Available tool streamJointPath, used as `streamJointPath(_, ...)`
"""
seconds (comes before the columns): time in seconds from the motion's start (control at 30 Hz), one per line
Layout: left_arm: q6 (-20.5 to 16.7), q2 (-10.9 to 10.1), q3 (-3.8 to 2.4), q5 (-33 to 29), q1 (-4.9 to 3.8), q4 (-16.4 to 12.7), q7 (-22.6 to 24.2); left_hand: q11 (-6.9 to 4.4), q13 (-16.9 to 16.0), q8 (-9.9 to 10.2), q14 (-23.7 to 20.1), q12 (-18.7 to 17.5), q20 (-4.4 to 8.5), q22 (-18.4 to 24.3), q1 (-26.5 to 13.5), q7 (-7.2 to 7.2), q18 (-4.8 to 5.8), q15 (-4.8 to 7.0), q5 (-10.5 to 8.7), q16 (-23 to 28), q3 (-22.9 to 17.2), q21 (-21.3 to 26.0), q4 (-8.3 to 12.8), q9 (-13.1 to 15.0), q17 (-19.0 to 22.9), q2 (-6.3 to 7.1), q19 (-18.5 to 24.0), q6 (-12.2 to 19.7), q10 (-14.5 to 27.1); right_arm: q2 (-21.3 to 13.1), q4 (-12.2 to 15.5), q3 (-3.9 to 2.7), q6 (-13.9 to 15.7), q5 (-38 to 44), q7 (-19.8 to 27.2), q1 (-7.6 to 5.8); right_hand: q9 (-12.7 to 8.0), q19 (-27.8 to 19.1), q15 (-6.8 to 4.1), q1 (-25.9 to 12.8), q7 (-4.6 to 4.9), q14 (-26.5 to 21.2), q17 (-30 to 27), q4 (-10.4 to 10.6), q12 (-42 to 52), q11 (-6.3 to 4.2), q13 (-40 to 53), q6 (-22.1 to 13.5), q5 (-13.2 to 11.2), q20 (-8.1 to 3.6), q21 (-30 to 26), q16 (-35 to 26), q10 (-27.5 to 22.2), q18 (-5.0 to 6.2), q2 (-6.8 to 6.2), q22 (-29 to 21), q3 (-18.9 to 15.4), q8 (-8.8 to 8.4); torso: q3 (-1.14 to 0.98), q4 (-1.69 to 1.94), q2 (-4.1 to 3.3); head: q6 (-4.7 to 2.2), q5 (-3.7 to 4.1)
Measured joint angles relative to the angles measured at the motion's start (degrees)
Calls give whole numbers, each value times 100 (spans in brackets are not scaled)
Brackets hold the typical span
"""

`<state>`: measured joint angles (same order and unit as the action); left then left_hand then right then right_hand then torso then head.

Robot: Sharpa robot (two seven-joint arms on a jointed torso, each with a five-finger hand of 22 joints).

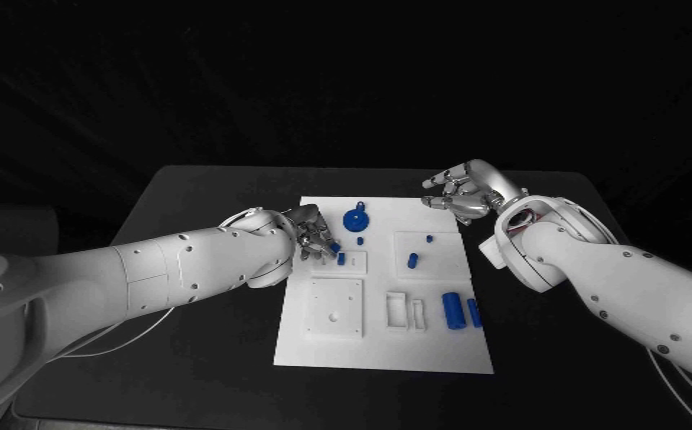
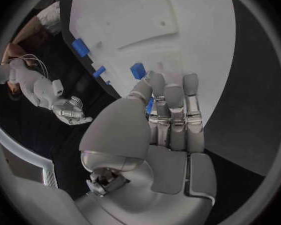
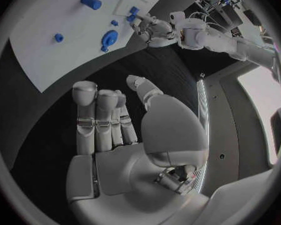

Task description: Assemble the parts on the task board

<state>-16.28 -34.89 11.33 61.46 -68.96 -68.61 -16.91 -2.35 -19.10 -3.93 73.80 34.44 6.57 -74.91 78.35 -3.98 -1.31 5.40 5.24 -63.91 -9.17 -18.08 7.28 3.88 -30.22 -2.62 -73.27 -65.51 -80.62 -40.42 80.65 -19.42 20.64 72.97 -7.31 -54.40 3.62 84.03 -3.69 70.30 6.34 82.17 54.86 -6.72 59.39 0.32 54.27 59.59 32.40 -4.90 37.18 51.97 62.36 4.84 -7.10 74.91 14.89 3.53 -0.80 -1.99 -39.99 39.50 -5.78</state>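
The left hand (image 1: 309, 233) pinches a small blue part (image 2: 149, 105) at its fingertips, poised above the task board (image 1: 378, 345), probably to seat it. The right hand (image 1: 464, 192) hovers beyond the board, fingers apart, holding nothing.

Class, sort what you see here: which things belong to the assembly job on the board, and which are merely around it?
Belongs to the job:
task board
round blue part with a handle
two blue cylinders
small blue parts
left robot hand, over the board
right robot hand, off the board

Merely around:
black table
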Motion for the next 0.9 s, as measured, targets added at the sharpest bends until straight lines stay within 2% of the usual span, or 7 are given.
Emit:
streamJointPath(0.13, 2, -17, 2, -74, 5, -5, 44, 4, -12, 38, 0, 39, 10, 0, -51, 8, 0, 0, -6, -40, -161, -66, 60, 0, -4, -51, 30, -33, 4, 0, -2, 1, -5, 1, -1, 3, 0, 0, 0, 0, 0, 0, 0, 0, 0, 0, 0, 0, 0, 0, 0, 0, 0, 0, 0, 0, 0, 0, 0, 2, 1, -3, 0)
streamJointPath(0.3, 5, -50, 2, -182, 8, -10, 108, -8, -47, 35, 0, 127, 0, 1, -142, 17, 1, -1, 91, -129, -344, -179, 149, 0, -27, -93, 101, -42, 27, -1, -7, 1, -13, 2, -1, 6, 0, 0, 0, 0, 0, 0, 0, 0, 0, 0, 0, 0, 0, 0, 0, 0, 0, 0, 0, 0, 0, 0, 0, 3, 1, -8, 3)
streamJointPath(0.9, 1, -250, -2, -433, 36, -135, 285, 12, -48, 34, 0, 133, -21, -1, -215, 14, 1, -1, 116, -129, -411, -242, 170, 0, 4, -91, 121, -23, 47, -1, -13, 4, -35, 4, -2, 12, 0, 0, 0, 0, 0, 0, 0, 0, 0, 0, 0, 0, 0, 0, 0, 0, 0, 0, 0, -1, 0, 0, 0, 6, 1, -37, 10)
